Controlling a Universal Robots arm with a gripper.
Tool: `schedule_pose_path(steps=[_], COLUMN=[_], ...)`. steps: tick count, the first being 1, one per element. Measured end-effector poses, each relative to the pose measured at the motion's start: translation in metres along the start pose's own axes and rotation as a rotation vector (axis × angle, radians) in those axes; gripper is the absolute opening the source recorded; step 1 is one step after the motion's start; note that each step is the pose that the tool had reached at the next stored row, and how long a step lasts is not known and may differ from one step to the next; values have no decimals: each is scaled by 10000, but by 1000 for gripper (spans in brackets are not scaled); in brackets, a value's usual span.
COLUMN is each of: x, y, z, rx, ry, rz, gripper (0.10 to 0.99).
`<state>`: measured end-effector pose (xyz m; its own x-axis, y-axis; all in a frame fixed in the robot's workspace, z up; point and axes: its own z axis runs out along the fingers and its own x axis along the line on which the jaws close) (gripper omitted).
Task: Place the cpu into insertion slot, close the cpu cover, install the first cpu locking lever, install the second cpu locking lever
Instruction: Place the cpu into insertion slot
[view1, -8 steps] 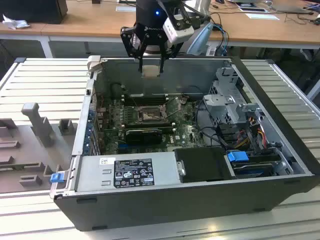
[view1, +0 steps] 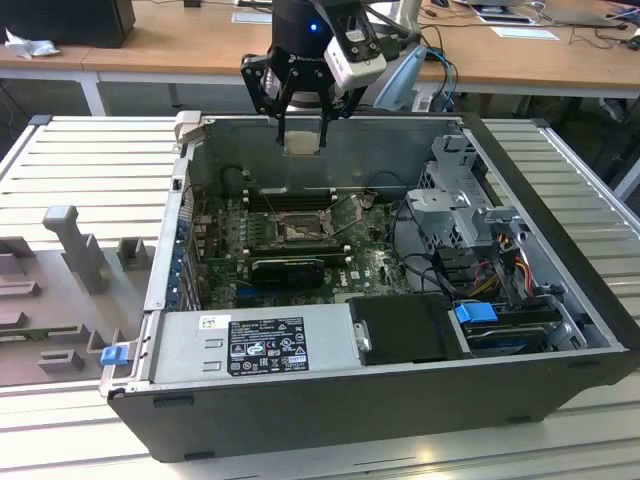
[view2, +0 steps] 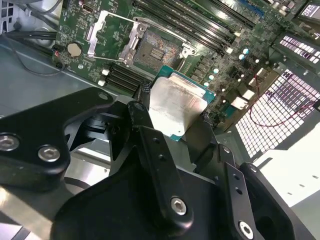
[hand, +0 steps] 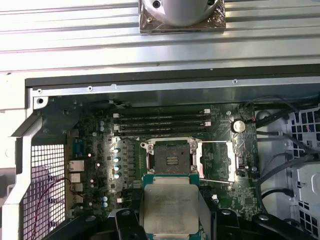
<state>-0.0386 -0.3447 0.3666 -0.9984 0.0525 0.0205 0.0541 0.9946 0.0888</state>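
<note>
My gripper (view1: 302, 132) hangs above the open computer case, shut on the cpu (view1: 302, 142), a pale silver square chip held by its edges. Both wrist views show the cpu (view2: 176, 106) (hand: 169, 206) between the black fingers (view2: 150, 145), well above the board. The insertion slot (view1: 297, 232) (hand: 171, 159) (view2: 156, 50) lies bare below, dark frame with a brownish centre. Beside it the cpu cover (hand: 216, 159) (view2: 107, 31) is swung open, a thin grey frame with a square window. In the exterior view the slot sits lower than the gripper, deep in the case.
Long black memory slots (hand: 162, 122) run past the socket, and a long black card (view1: 288, 268) lies on its other side. At the exterior view's right stand a drive cage (view1: 455, 205) and cables (view1: 500, 265); the power supply (view1: 255, 345) sits in front. The case walls (view1: 170, 240) ring the board.
</note>
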Motion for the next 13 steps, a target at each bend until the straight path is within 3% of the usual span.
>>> schedule_pose_path(steps=[13], x=[0], y=[0], z=[2], rx=[-15], ry=[-84], rz=[931], gripper=[529])
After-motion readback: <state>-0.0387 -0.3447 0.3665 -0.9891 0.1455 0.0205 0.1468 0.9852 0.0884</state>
